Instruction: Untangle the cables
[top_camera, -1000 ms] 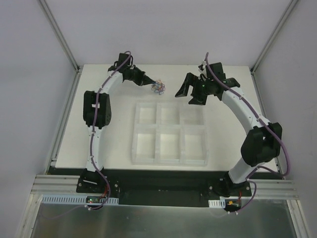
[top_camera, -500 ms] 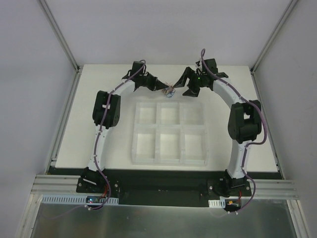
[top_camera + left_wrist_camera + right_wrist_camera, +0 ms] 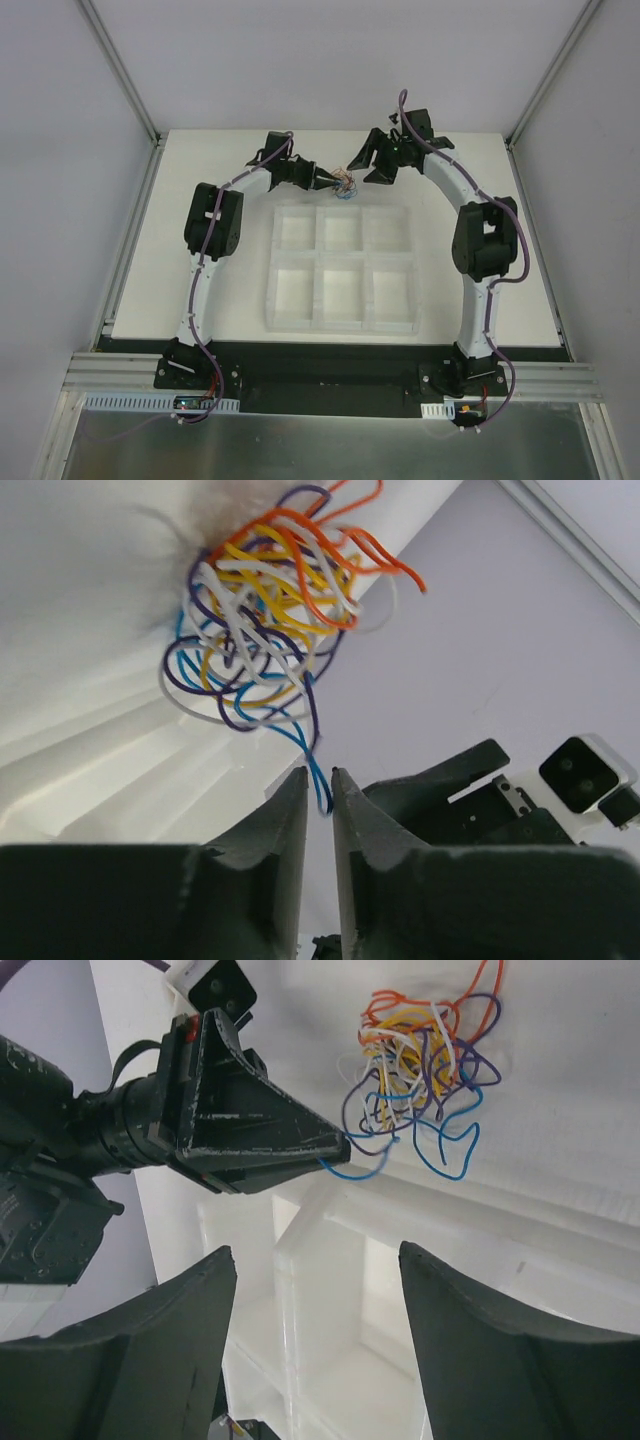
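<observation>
The cables (image 3: 345,185) are a small tangle of orange, yellow, white, purple and blue wires lying on the white table just beyond the tray. In the left wrist view the tangle (image 3: 265,610) sits right ahead of my left gripper (image 3: 320,772). Its jaws stand a narrow slit apart, and a blue wire loop (image 3: 322,785) hangs loosely between the tips. My left gripper (image 3: 328,180) is at the tangle's left. My right gripper (image 3: 362,170) hovers at its right. The right gripper (image 3: 315,1250) is open wide with nothing between its fingers, and the cables (image 3: 420,1070) lie ahead of it.
A white six-compartment tray (image 3: 270,270) lies mid-table, its far wall (image 3: 330,1210) close under both grippers. The left gripper's black fingers (image 3: 250,1110) show in the right wrist view, tips at the blue wire. Grey enclosure walls and metal posts frame the table.
Both arms swung inward to the table's far middle. The left one carried the tangle rightward, and its jaws have since parted slightly. The right jaws have narrowed somewhat.
</observation>
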{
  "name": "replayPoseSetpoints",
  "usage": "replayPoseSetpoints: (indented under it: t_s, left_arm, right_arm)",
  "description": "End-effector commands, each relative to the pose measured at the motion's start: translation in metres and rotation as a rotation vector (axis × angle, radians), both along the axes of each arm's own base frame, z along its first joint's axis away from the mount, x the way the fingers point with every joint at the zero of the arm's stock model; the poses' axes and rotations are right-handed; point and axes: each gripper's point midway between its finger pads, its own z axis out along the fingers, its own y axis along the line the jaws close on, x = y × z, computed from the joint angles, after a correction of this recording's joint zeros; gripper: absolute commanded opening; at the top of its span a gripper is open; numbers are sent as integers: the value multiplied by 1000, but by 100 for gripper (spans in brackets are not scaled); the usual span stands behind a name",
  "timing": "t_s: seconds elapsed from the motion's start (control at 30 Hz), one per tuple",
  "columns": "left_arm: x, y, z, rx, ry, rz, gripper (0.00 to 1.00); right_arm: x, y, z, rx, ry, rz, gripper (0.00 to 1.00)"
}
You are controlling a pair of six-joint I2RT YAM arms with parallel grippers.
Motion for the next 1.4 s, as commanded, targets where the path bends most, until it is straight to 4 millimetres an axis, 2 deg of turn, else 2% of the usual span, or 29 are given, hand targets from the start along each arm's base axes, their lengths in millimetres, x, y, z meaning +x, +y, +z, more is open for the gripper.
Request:
replayPoseSetpoints:
  t_s: [0.0,0.07,0.1,0.2,0.23,0.27,0.37,0.47,0.53,0.67,0.83,0.93,1.07,1.23,1.37]
  left_arm:
    - [0,0,74,-79,-126,-11,19]
    - [1,0,74,-85,-125,-11,27]
    - [2,0,73,-87,-123,-11,27]
    - [5,-1,68,-86,-129,-16,11]
    - [6,-1,66,-85,-125,-15,10]
    - [6,-1,64,-84,-122,-14,13]
    - [6,0,60,-75,-115,-7,37]
    - [9,0,61,-71,-129,-3,50]
    - [13,-1,58,-68,-136,1,57]
    - [21,-5,50,-75,-110,11,51]
    - [24,-7,47,-74,-94,24,46]
    - [26,3,49,-53,-121,43,43]
    - [28,19,44,-16,-152,52,33]
    - [31,29,33,10,-149,57,36]
    - [34,32,24,14,-126,69,36]
  right_arm:
    - [13,4,4,-22,-21,-18,71]
    - [18,1,-8,-48,4,-48,75]
    - [19,-1,-13,-62,20,-63,77]
    - [25,-3,-19,-76,43,-84,77]
    - [27,-3,-22,-81,51,-89,78]
    - [29,-3,-22,-84,51,-94,79]
    - [35,-5,-22,-95,43,-109,81]
    - [40,-6,-23,-82,44,-112,80]
    - [42,-6,-27,-81,53,-119,76]
    - [46,-5,-30,-72,65,-129,63]
    - [49,8,-25,7,45,-84,55]
    - [48,11,-21,1,-17,-36,58]
    - [50,11,-12,-88,-146,37,63]
    - [53,4,-14,-181,-190,77,60]
    - [51,10,-11,-209,-225,115,54]
